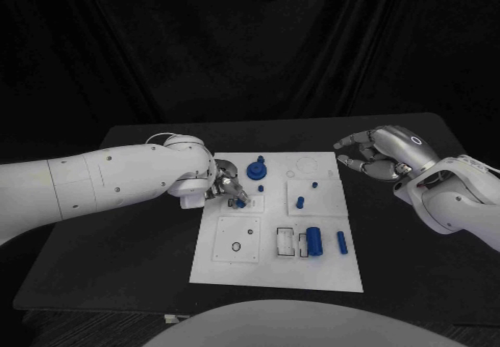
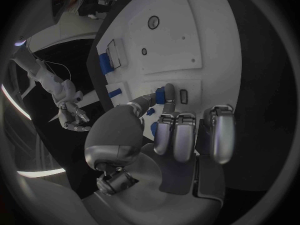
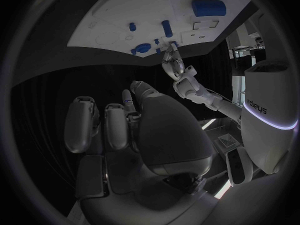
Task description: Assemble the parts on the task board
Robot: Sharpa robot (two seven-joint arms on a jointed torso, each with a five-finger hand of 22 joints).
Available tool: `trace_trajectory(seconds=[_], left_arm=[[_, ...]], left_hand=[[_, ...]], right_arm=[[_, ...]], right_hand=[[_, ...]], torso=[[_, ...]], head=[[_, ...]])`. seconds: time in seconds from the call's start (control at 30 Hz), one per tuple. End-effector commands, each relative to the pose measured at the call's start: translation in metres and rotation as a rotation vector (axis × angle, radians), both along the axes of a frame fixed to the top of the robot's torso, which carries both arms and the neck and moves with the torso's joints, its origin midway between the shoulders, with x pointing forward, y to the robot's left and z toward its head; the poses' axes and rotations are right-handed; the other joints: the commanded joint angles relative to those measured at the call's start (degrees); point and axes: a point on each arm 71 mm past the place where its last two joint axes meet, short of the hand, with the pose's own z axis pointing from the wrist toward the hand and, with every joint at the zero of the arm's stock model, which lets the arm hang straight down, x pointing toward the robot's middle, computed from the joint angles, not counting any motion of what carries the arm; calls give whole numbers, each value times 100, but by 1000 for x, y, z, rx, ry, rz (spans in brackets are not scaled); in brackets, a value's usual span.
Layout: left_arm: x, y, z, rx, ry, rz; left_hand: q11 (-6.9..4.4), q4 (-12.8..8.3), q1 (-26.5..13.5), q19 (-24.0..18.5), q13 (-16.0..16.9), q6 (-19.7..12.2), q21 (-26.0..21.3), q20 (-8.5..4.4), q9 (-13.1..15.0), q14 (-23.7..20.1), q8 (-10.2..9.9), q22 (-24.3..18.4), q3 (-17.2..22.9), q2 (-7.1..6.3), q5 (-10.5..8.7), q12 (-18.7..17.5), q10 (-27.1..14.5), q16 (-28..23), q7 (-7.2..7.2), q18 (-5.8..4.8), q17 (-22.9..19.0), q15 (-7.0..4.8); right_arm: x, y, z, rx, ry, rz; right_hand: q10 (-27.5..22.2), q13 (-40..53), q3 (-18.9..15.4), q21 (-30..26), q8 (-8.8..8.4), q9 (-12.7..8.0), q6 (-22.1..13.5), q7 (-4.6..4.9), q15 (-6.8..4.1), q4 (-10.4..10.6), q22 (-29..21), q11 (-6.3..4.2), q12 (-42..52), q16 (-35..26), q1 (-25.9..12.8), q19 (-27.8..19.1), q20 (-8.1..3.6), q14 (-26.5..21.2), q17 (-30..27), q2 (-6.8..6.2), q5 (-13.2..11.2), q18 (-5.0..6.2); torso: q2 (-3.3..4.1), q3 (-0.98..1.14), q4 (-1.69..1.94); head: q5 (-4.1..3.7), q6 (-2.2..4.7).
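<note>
The white task board [image 1: 323, 275] lies in the middle of the black table. At the board's left edge my left hand [image 1: 227, 188] pinches a small blue peg [image 1: 240, 204] between thumb and a finger, low over the board. The left wrist view shows this peg [image 2: 160, 95] right beside a small black-rimmed slot [image 2: 184, 96]. My right hand [image 1: 377, 153] hovers off the board's far right corner, fingers loosely curved and apart, holding nothing. A blue gear-like part [image 1: 256, 170] stands just beyond the left hand.
A short blue peg [image 1: 299, 201] stands mid-board. A thick blue cylinder [image 1: 313, 241] and a thinner blue bar [image 1: 342, 242] lie near the front right, beside black-outlined slots [image 1: 285, 241]. A raised plate with two holes [image 1: 238, 238] sits at the front left.
</note>
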Motion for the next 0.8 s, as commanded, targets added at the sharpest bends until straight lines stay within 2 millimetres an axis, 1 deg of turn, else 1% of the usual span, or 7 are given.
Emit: trace_trajectory(seconds=[0.03, 0.23, 0.47, 0.8], left_arm=[[-4, -2, -5, -25, 44, 4], [-3, -3, -6, -31, 42, 8], [-3, -3, -6, -40, 28, 23], [-6, 3, -3, -33, -10, 31]], left_hand=[[-19, -24, -20, -41, 1509, -41, -36, -1, 14, 616, -42, 644, 64, 44, -54, 20, 598, -5, -10, 70, 1509, -19], [-18, -19, -25, -42, 1509, -41, -37, 1, 16, 616, -46, 644, 64, 47, -66, 20, 598, -5, -9, 70, 1509, -18], [-18, -27, -11, -37, 1509, -42, -35, 4, 22, 616, -55, 651, 82, 64, -67, 20, 598, -5, -13, 68, 1509, -15], [-19, -45, 2, -24, 1509, -26, -27, 6, 35, 616, -52, 664, 91, 56, -51, 20, 598, -5, -16, 64, 1509, -15]], right_arm=[[0, -1, -2, -3, 14, -16], [0, -1, -3, -4, 18, -17], [0, -2, -4, -6, 22, -19], [0, -4, -5, -8, 25, -26]], right_hand=[[216, 945, 32, -20, -33, -5, 27, 4, 34, 17, 978, 35, -22, -30, 55, 75, 28, 202, -4, 17, 19, 35], [213, 942, 45, -24, -34, -7, 29, 5, 34, 10, 977, 37, -25, -31, 60, 74, 28, 202, -5, 20, 23, 36], [208, 934, 58, -35, -35, -8, 31, 6, 35, 4, 974, 38, -30, -33, 65, 71, 29, 201, -7, 24, 27, 38], [208, 934, 58, -35, -35, -8, 31, 6, 35, 4, 974, 38, -30, -33, 65, 71, 29, 201, -7, 24, 27, 38]], torso=[[0, 2, -2], [1, 3, -3], [2, -1, -2], [-2, -1, 0]], head=[[1, -1], [6, -1], [-10, -1], [-19, -1]])
